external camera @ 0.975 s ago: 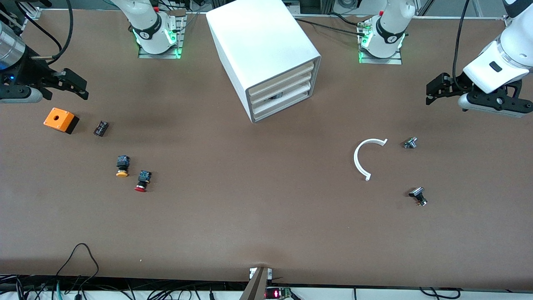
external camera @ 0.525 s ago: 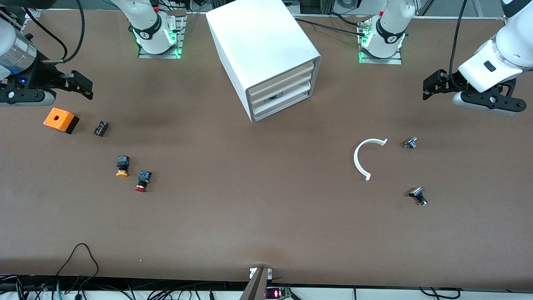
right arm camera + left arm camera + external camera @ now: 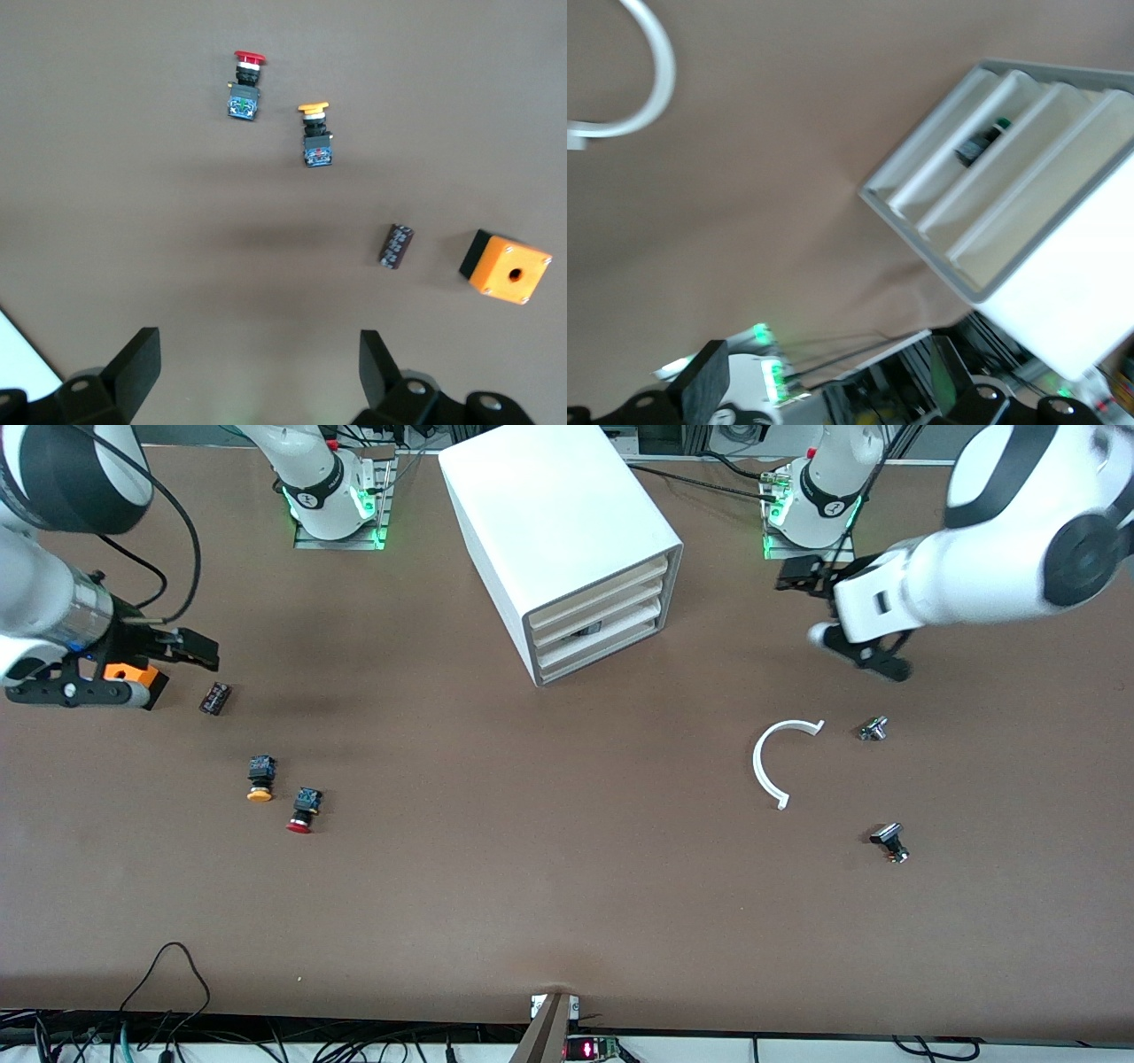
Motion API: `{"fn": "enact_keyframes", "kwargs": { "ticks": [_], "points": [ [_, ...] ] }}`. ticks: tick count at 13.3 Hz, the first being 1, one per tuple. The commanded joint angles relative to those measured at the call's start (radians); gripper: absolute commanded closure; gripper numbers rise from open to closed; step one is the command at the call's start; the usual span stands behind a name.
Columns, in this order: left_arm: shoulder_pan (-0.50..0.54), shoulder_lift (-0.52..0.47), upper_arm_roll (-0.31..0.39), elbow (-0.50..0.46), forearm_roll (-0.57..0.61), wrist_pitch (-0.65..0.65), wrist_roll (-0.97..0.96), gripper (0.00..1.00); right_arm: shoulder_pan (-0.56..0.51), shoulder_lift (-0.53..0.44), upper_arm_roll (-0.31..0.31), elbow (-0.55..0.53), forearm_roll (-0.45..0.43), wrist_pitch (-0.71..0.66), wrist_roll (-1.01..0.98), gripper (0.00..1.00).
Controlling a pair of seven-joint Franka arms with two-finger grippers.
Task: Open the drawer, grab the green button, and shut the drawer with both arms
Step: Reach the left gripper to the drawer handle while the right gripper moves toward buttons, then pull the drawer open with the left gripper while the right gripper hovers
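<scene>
The white cabinet (image 3: 567,531) stands mid-table near the arms' bases, all four drawers pushed in. The drawer (image 3: 613,625), third from the top, shows a dark object over its low front. In the left wrist view the drawer (image 3: 926,177) holds the green-capped button (image 3: 982,143). My left gripper (image 3: 795,576) is open and empty, in the air between the cabinet and the left arm's base; it also shows in the left wrist view (image 3: 826,390). My right gripper (image 3: 197,652) is open and empty over the table at the right arm's end; it also shows in the right wrist view (image 3: 257,367).
An orange box (image 3: 133,676) (image 3: 507,267) lies partly under the right hand, with a small black block (image 3: 214,698) beside it. A yellow-capped button (image 3: 260,778) and a red-capped button (image 3: 304,810) lie nearer the camera. A white arc (image 3: 769,766) and two metal parts (image 3: 873,728) (image 3: 889,841) lie toward the left arm's end.
The left gripper has swung in from the table's end toward the cabinet. The right gripper has moved inward, over the orange box. Nothing on the table moved.
</scene>
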Motion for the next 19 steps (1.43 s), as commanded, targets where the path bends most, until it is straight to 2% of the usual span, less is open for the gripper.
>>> {"fn": "enact_keyframes", "kwargs": {
  "ticks": [1, 3, 5, 7, 9, 10, 11, 13, 15, 17, 19],
  "points": [
    [0.005, 0.118, -0.036, 0.021, -0.098, 0.05, 0.015, 0.0, 0.047, 0.084, 0.007, 0.097, -0.008, -0.013, 0.095, 0.01],
    [0.005, 0.154, -0.092, 0.014, -0.132, 0.145, 0.016, 0.0, 0.079, 0.125, 0.007, 0.128, -0.007, -0.011, 0.196, 0.01],
    [0.005, 0.21, -0.12, 0.012, -0.132, 0.177, 0.021, 0.0, 0.112, 0.171, 0.007, 0.174, -0.007, -0.011, 0.275, 0.01],
    [0.007, 0.278, -0.134, 0.003, -0.141, 0.207, 0.166, 0.0, 0.148, 0.19, 0.007, 0.189, -0.008, -0.01, 0.39, 0.01],
    [0.022, 0.281, -0.134, -0.093, -0.278, 0.285, 0.306, 0.01, 0.171, 0.202, 0.007, 0.192, -0.008, -0.008, 0.444, 0.01],
    [0.022, 0.28, -0.134, -0.147, -0.357, 0.337, 0.356, 0.05, 0.176, 0.213, 0.007, 0.2, -0.004, -0.006, 0.453, 0.01],
    [0.021, 0.28, -0.134, -0.182, -0.406, 0.386, 0.424, 0.15, 0.178, 0.227, 0.007, 0.218, 0.027, -0.005, 0.471, 0.01],
    [0.013, 0.286, -0.134, -0.23, -0.448, 0.437, 0.496, 0.49, 0.187, 0.27, 0.007, 0.266, 0.079, -0.005, 0.514, 0.01],
    [0.01, 0.287, -0.134, -0.276, -0.507, 0.445, 0.535, 0.54, 0.196, 0.308, 0.007, 0.315, 0.079, -0.006, 0.528, 0.01],
    [0.005, 0.29, -0.134, -0.331, -0.57, 0.5, 0.613, 0.53, 0.211, 0.334, 0.007, 0.344, 0.082, -0.005, 0.557, 0.01],
    [-0.018, 0.31, -0.134, -0.356, -0.584, 0.554, 0.65, 0.51, 0.233, 0.349, 0.007, 0.357, 0.082, -0.005, 0.602, 0.01]
  ]
}}
